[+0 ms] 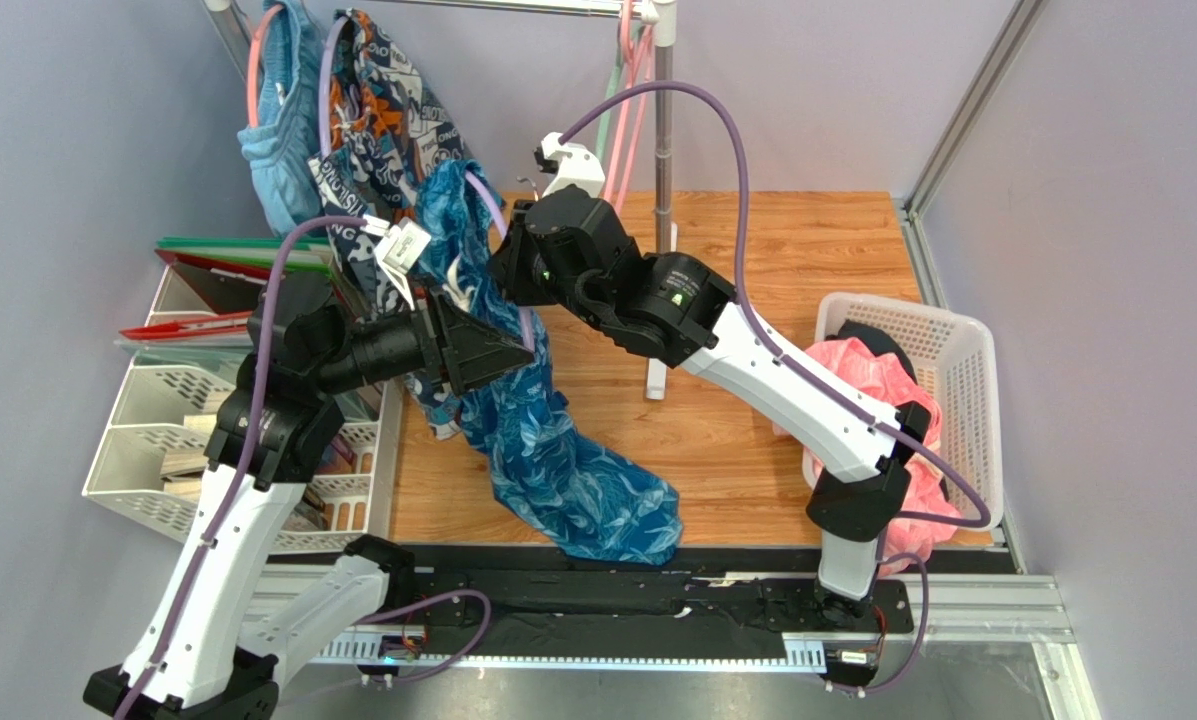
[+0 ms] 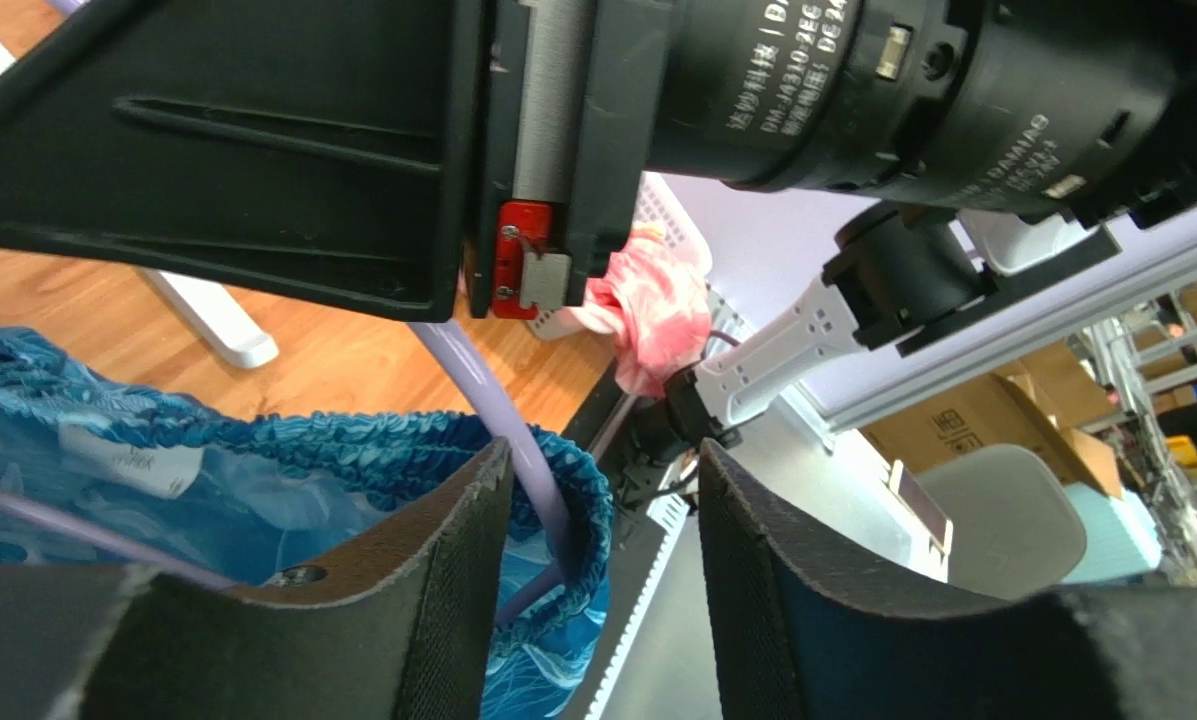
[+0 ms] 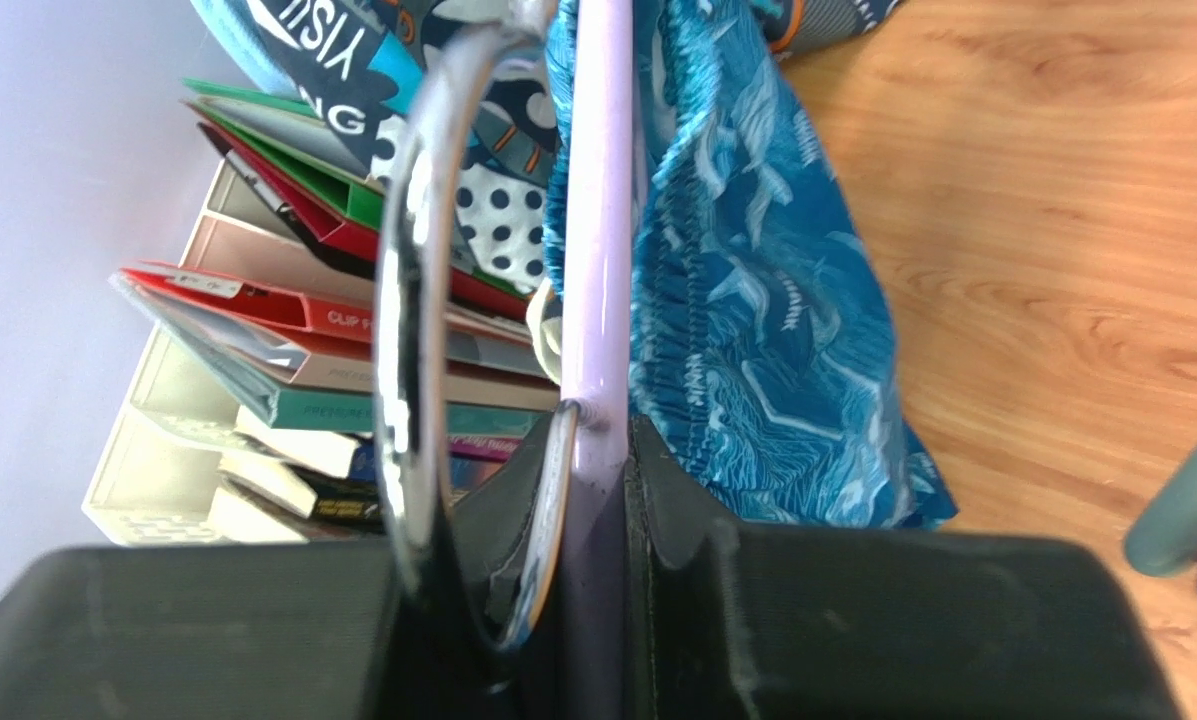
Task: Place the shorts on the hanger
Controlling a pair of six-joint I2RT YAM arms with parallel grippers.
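Readable txt: black motor housing [image 2: 890, 75] across top of left wrist view reads "DAMIAO" plus a "DM-J4310…" model string, rest cut off. Red folder [image 3: 334, 318] at mid-left of right wrist view says "CLIP". Navy cartoon-print garment [image 1: 386, 105], upper left of top view, has big white letters, only fragments legible. Small white label [image 2: 131, 462] on the shorts' waistband, print too small to read.

R gripper [image 3: 597, 450]: closed down narrow, fingers [image 3: 679, 518] pinching the hanger [image 3: 597, 180] at its neck, right where the silver hook [image 3: 406, 300] meets the lavender plastic. Hook loops up at centre-left of that frame.

L gripper [image 2: 601, 465]: part open, moderate gap, nothing clamped. Elastic waistband edge and lavender hanger rod sit right at the frame-left finger. Frame-right finger is clear of cloth.

Shorts [image 1: 559, 450]: centre of top view, waist up at the two grippers. In left wrist view the hanger rod runs down into the waist opening. Legs drape down over the wood table [image 1: 800, 240], hem near the black rail at frame bottom.

Other: white basket [image 1: 968, 345] w/ pink cloth [image 1: 860, 375] on the right, file rack [image 1: 154, 450] on the left, light blue shorts [image 1: 274, 143] hanging upper left.
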